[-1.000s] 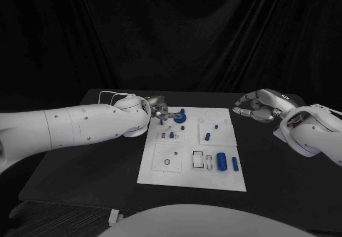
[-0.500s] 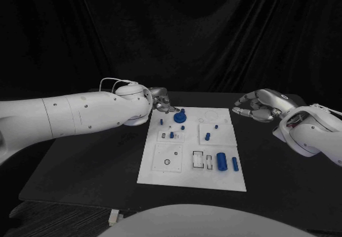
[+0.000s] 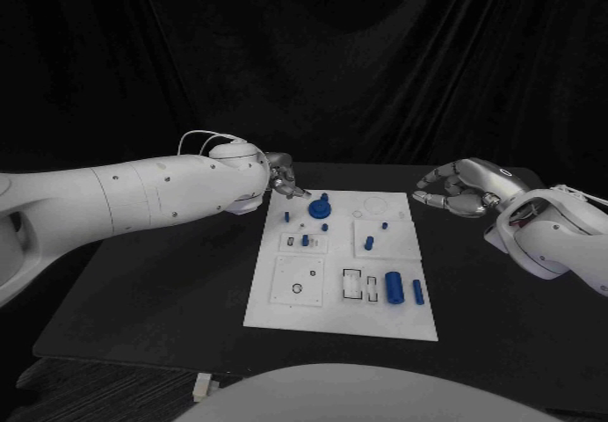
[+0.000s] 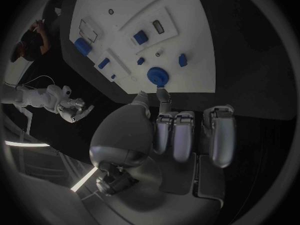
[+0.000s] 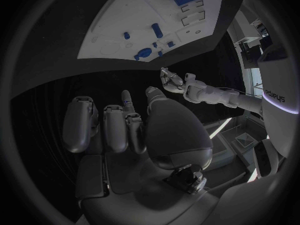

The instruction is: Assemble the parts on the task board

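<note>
Hovering just beside the task board's (image 3: 285,309) far left corner, the left hand (image 3: 284,178) holds nothing, fingers curled; the right hand (image 3: 460,188), off its far right corner, likewise.

Left hand (image 3: 284,178) now moved away from the round blue part (image 3: 321,209), back over the task board (image 3: 285,308) edge.

Left robot hand (image 3: 281,179) and right robot hand (image 3: 459,188), both empty, fingers curled.

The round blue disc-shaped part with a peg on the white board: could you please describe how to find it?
Start at the white task board mid-table and go to its far edge, on the left hand's side. The round blue disc-shaped part sits there, the only wide, round blue piece; its neighbours are slim pegs.
</note>
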Robot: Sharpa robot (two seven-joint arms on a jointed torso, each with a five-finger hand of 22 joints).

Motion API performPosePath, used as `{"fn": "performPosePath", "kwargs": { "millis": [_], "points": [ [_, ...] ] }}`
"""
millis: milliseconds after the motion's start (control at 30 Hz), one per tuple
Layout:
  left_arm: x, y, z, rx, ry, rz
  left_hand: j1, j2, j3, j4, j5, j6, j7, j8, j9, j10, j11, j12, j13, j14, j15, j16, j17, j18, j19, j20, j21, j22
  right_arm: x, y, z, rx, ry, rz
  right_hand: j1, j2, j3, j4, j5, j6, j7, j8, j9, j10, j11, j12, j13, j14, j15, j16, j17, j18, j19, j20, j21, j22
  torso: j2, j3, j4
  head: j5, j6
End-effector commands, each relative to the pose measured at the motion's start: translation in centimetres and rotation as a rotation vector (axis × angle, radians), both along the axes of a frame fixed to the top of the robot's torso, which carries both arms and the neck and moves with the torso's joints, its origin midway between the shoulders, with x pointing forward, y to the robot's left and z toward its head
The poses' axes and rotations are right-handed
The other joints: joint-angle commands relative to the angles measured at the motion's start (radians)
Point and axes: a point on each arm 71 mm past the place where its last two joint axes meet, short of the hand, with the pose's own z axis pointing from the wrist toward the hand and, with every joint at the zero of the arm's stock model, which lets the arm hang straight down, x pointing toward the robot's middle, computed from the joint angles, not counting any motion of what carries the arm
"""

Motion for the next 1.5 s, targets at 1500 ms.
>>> {"fn": "performPosePath", "kwargs": {
  "millis": [1500],
  "points": [
    [1.8, 1.6, -4.7, 0.079, 0.161, 0.019, -0.061, 0.027, -0.057, 0.019, -0.075, -0.033, 0.022, -0.075, -0.028, 0.106, 0.016, 0.004, 0.263, 0.106, 0.019, 0.003, 0.263, 0.005, 0.028, 0.016, -0.018, 0.218, -0.1, 0.0, -0.2, -0.008, 0.019, -0.013, 0.003, 0.007, -0.002, 0.000, 0.010, 0.013, -0.003, -0.001, -0.002, 0.080, 0.004, -0.009, 0.227, 0.042, 0.003, -0.006, -0.003, 0.019, 0.001, 0.002, -0.007, 0.162, -0.001, 0.0015, -0.0001, 0.004, 0.000]
  ]
}}
